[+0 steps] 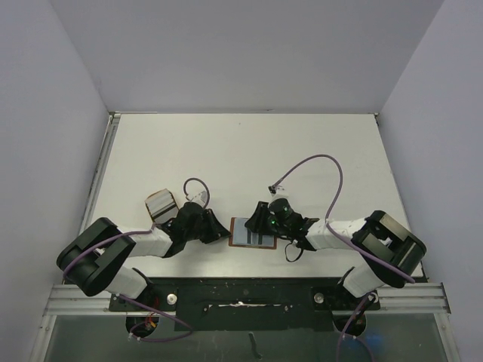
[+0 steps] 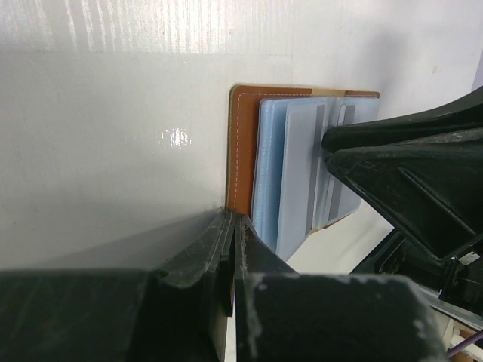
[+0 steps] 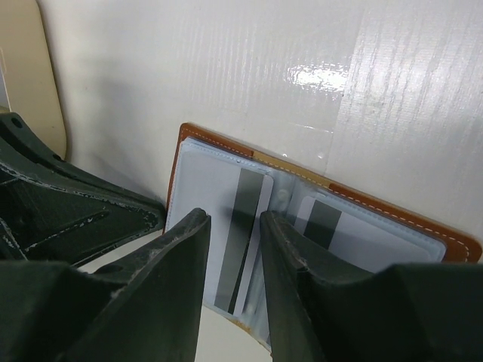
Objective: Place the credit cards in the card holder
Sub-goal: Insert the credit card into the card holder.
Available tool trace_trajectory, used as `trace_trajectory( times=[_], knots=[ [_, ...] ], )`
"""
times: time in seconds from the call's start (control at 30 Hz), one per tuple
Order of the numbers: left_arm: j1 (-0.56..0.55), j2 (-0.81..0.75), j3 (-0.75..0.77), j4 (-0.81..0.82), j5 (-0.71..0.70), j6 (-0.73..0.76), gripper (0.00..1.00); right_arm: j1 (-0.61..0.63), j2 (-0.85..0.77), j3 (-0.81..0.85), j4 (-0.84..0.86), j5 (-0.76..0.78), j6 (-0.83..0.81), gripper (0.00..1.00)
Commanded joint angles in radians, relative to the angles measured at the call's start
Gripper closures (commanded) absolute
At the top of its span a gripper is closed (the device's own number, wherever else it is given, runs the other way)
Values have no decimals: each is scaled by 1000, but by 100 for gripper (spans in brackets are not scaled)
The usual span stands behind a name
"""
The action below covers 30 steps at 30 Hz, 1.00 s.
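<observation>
The card holder (image 1: 243,235) lies open and flat near the table's front, brown leather rim (image 2: 243,143) around a pale blue inside. One credit card (image 3: 223,219) with a dark stripe lies on its left half. Another credit card (image 3: 355,235) sits on the right half under a clear sleeve. My left gripper (image 2: 232,219) is shut, its tips against the holder's brown edge; nothing shows between the fingers. My right gripper (image 3: 234,219) hovers over the striped card, fingers apart on either side of the stripe. The two grippers (image 1: 221,232) (image 1: 266,224) flank the holder.
A tan rounded dish (image 1: 161,205) stands left of the left gripper, with something pale and striped in it; its rim (image 3: 30,75) shows at the edge of the right wrist view. The right arm's purple cable (image 1: 317,162) loops above the table.
</observation>
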Motion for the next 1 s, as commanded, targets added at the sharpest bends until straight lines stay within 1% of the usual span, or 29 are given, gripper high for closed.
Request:
trace_trajectory(
  times=[0.0,0.1,0.17,0.37,0.43,0.57,0.67,0.8,0.87,0.97],
  knots=[
    [-9,-14,-4,53,7,-13,100,-2,-1,33,62,-25,0,66],
    [-8,-16,-5,49,1,-12,100,-2,-17,34,43,-23,3,68],
    [-9,-24,-4,37,-3,-12,100,-2,-33,46,-5,-15,5,68],
    [-8,-95,15,-38,-40,-7,86,5,-96,68,-148,12,2,67],
    [-8,-138,17,-61,-61,-5,83,11,-106,79,-208,31,6,68],
    [-7,-202,24,-106,-96,-15,79,13,-102,83,-232,35,11,72],
    [-5,-214,25,-82,-82,-28,77,14,-80,89,-216,18,12,75],
    [-4,-182,28,-26,-28,-21,77,14,-32,113,-201,-14,7,78],
    [-4,-159,26,6,2,-20,76,16,-2,131,-215,-26,5,81],
    [-6,-124,24,41,22,-19,76,20,35,150,-263,-21,0,88]
  ],
)
